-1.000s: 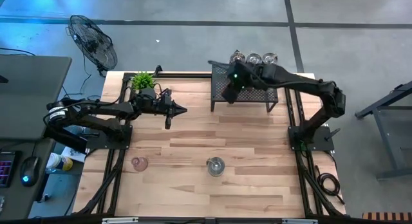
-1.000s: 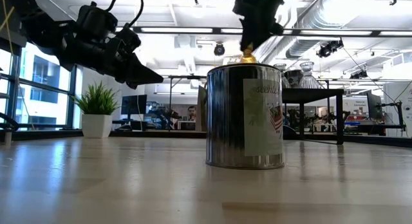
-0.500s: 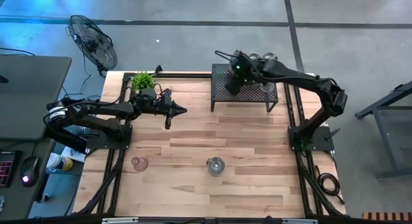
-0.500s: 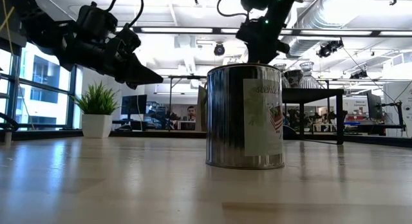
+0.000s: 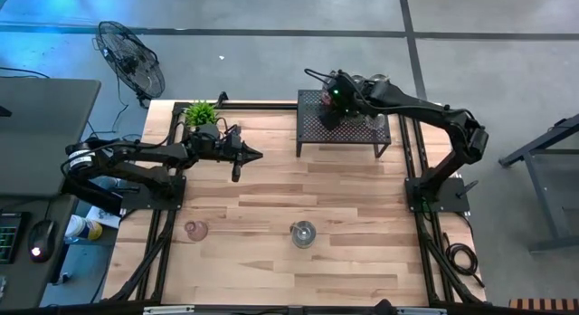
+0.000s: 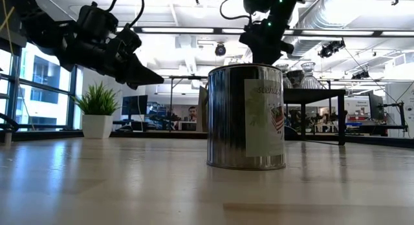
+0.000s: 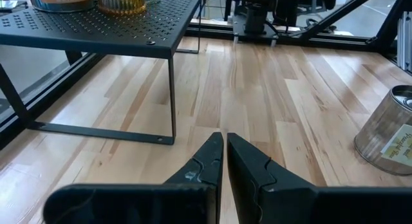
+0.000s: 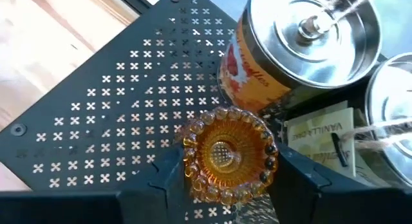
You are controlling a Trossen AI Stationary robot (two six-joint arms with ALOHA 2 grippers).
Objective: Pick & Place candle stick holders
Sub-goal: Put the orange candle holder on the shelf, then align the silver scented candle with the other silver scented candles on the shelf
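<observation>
1 amber holder [image 8: 230,154], 3 tins [image 8: 308,31]

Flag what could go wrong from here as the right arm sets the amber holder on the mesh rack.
1. The amber holder sits between the right gripper's fingers, close beside an orange-labelled tin; lowering or opening could knock that tin.
2. The black mesh rack already carries tins at its back, so the free landing area is in front of them and a drifting release could tip the holder.
3. The left gripper, shut and waiting over the table, looks clear of any clash.
</observation>
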